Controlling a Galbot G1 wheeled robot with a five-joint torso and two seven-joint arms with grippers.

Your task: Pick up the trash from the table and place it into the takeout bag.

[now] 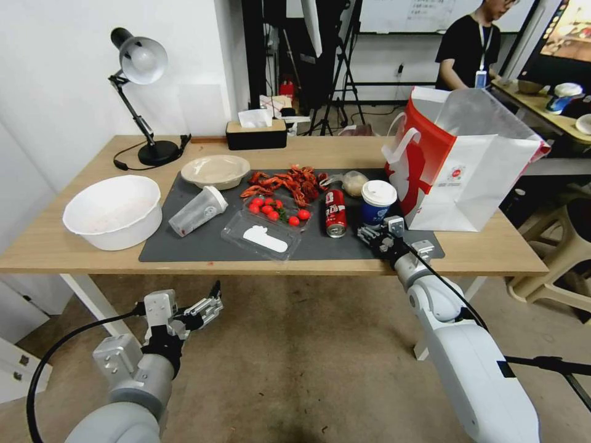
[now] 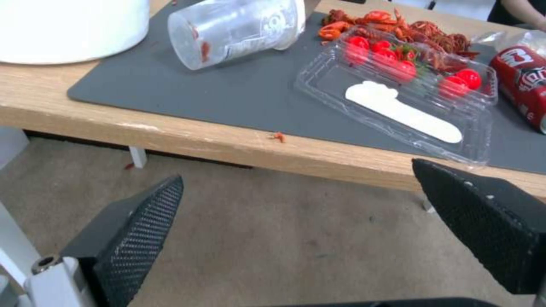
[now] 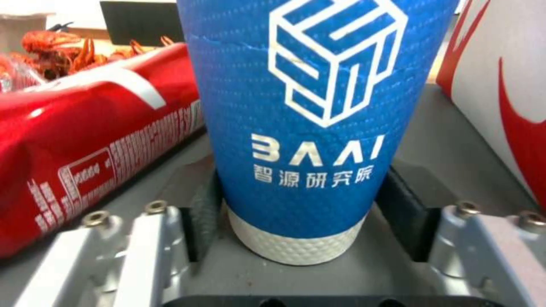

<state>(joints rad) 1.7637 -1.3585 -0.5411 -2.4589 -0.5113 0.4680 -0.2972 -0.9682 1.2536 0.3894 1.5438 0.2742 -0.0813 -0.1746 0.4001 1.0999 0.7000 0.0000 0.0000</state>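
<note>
At the right end of the dark mat [image 1: 184, 246] on our counter [image 1: 49, 246] stands the blue paper cup [image 1: 377, 206], upright, white lid on, red soda can [image 1: 335, 212] lying just beside it, takeout bag [image 1: 468, 178] standing upright on its other side. Our right gripper [image 1: 380, 235] is down at the cup's base; in the right wrist view the pads sit either side of the cup foot, close or just touching, so we read it as spread around the cup, not yet clamped for sure. Rest of the trash is on the mat: clear plastic cup [image 1: 197, 211] tipped on its side, beige bowl [image 1: 215, 170] behind it, clear bag with the beige lump [image 1: 352, 182] behind the can, plus a clear clamshell tray [image 1: 261, 234] with cherry tomatoes [image 1: 274, 209] and a pile of crayfish shells [image 1: 286, 183]. Our left gripper [image 1: 206, 307] hangs in front of the counter edge, a little above the counter top, fingers [image 2: 136, 230] spread wide, holding nothing. Risks as we judge them: the grip is very low on a tapered cup, so lifting could let it tip or slip out; squeezing hard could crush the paper wall or pop the lid. The can is near enough that a finger could nudge it rolling. The bag is close on the other side, so a swing could knock it over.
</note>
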